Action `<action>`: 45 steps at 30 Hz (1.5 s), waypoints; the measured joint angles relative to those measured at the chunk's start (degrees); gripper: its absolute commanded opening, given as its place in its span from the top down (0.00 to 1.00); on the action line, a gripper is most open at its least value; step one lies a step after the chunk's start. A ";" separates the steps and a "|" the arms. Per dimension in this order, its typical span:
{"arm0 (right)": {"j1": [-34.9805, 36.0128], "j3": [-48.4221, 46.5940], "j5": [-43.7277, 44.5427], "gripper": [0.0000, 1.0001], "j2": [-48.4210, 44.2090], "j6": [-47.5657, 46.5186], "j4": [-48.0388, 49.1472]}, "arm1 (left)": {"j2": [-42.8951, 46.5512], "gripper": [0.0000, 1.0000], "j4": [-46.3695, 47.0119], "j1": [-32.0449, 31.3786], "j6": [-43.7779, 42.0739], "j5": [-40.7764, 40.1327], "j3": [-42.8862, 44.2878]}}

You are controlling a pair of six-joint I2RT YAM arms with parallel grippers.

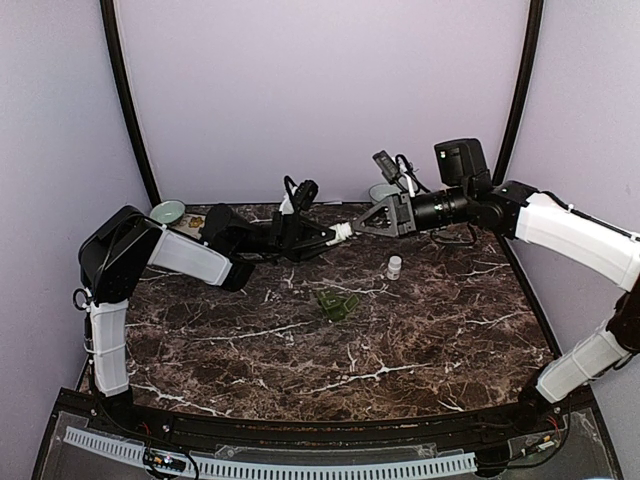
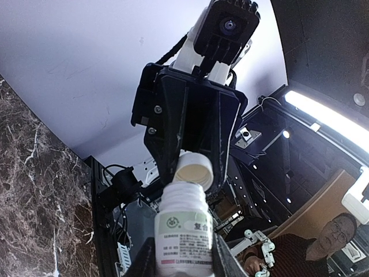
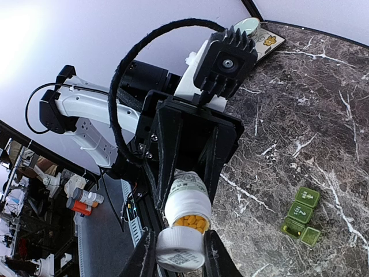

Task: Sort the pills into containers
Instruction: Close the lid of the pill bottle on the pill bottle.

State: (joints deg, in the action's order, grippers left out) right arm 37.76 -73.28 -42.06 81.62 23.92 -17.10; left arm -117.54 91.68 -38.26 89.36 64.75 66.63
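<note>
**Open pill bottle held in the air between two arms**

We see a dark marble table (image 1: 420, 340) veined in white, closed in by pale lilac walls (image 1: 330, 90), with a black pole (image 1: 128, 100) curving up at each back corner. A pale green bowl (image 1: 167, 211) sits at the far left edge. A small white bottle (image 1: 394, 266) stands upright right of centre, well apart from the arms.

Above the far middle of the table the two arms meet tip to tip. The left gripper (image 2: 184, 257) is closed around the lower body of a pill bottle (image 2: 183, 228), a finger pressed to each side. The bottle is white plastic with a printed label and a small green round logo, and its mouth is open. The right wrist view shows yellow-orange pills (image 3: 192, 221) inside. The right gripper (image 3: 179, 257) pinches the white cap (image 2: 194, 169) between its fingers, just beside the bottle's mouth; we cannot tell whether the two touch.

A green pill organiser (image 3: 302, 216) of three lidded cells, one open, lies flat on the marble near the centre, below the grippers.
</note>
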 measured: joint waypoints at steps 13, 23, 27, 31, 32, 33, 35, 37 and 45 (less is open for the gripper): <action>0.00 0.00 -0.22 1.00 0.50 0.42 0.81 | -0.02 1.00 0.00 0.00 0.83 0.72 0.52; 0.00 0.00 -0.46 1.00 1.05 0.66 1.11 | -0.04 1.00 0.04 0.00 1.07 1.03 1.29; 0.00 0.00 -0.63 1.00 1.11 0.83 1.31 | -0.11 1.00 0.04 0.00 1.07 1.31 1.33; 0.00 0.00 -0.87 1.00 1.11 0.87 1.55 | -0.46 1.00 0.02 -0.11 1.07 1.84 1.77; 0.00 0.00 -0.98 1.00 1.14 0.87 1.68 | -0.57 1.00 0.00 -0.17 1.07 1.88 1.86; 0.00 0.00 -1.05 1.00 1.16 0.87 1.64 | -0.68 1.00 0.02 -0.24 1.07 1.90 1.90; 0.00 0.00 -1.11 1.00 1.20 0.94 1.64 | -0.74 1.00 0.04 -0.24 1.09 2.05 2.01; -0.02 0.00 -1.25 1.00 1.20 1.14 1.64 | -0.92 1.00 0.04 -0.26 1.14 2.32 2.40; -0.04 0.00 -1.51 1.00 1.20 1.68 1.66 | -1.66 1.00 0.31 -0.13 1.53 3.67 3.85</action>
State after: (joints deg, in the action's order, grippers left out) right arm 37.71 -73.28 -43.57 82.83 25.61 -15.44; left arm -119.20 91.98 -38.39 90.89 68.42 70.48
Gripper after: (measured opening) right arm 0.199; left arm 0.262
